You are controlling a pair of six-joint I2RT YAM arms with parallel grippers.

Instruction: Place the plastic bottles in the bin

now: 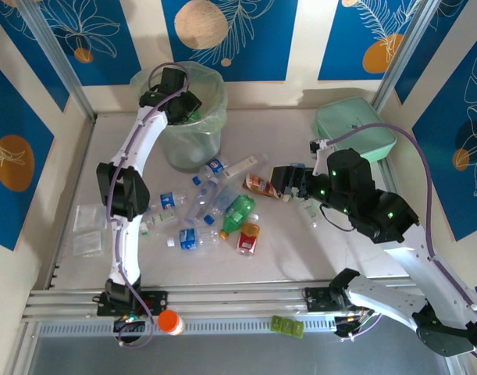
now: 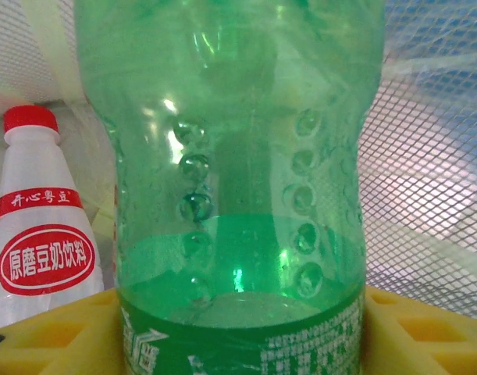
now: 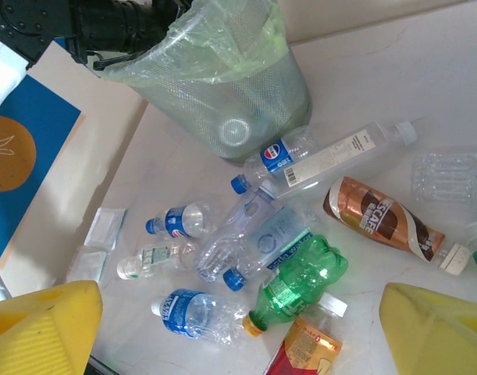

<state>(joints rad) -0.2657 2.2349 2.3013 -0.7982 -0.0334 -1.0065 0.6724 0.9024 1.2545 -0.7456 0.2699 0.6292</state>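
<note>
Since drop-off looks next, the translucent green plastic bottle (image 2: 238,156) hangs inside the tall pale-green mesh bin with clear liner (image 1: 190,147), left tool (image 1: 183,105) opening around it. Bottle cap cut off. Right tool (image 1: 287,181) spread wide over the loose plastic bottles (image 1: 215,207) on the tabletop, likely picking next. Bin bottom hidden.

The table (image 1: 300,258) is seen from high above its near edge, toward the far edge, by the top external camera. The left wrist camera is held close against a green bottle (image 2: 238,195) inside the bin (image 2: 425,156). From the right wrist, the far left corner is overlooked; bin and loose bottles (image 3: 254,234) are shared with the top view.
</note>
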